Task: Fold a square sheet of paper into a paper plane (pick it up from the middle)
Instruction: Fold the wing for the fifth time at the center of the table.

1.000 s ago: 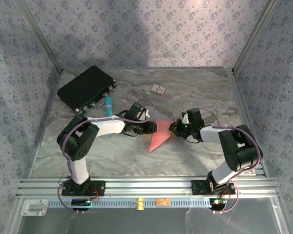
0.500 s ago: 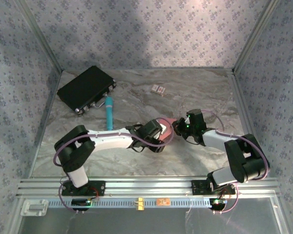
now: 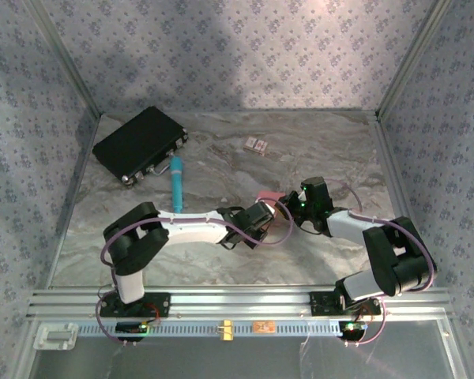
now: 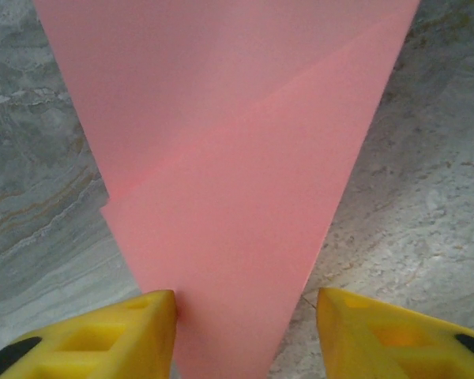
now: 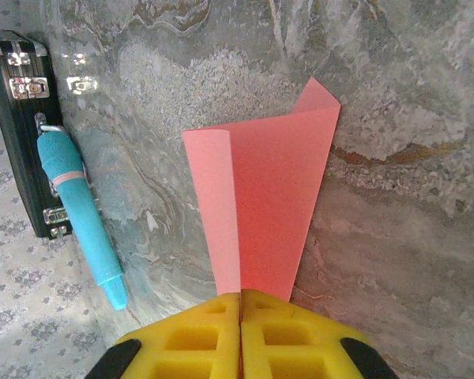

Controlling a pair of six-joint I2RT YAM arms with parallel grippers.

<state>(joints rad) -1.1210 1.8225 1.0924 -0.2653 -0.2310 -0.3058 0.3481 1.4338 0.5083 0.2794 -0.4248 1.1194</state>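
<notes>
Paper plane was near the middle of the marbled tabletop, between the two arms; long axis ran straight away from both wrist cameras; narrow end pointed back at the pincers, broad end away from them; top view showed its pink on the far side of both pincers; one long edge curled up on the side facing the teal marker; diagonal crease crossed it in left wrist view; right pincer was pressed together on the narrow end, paper coming out from between its pads; left pincer stood apart, straddling that same narrow end, one finger at the paper's edge, the other just clear; marker lay beside black case, well apart from the plane
</notes>
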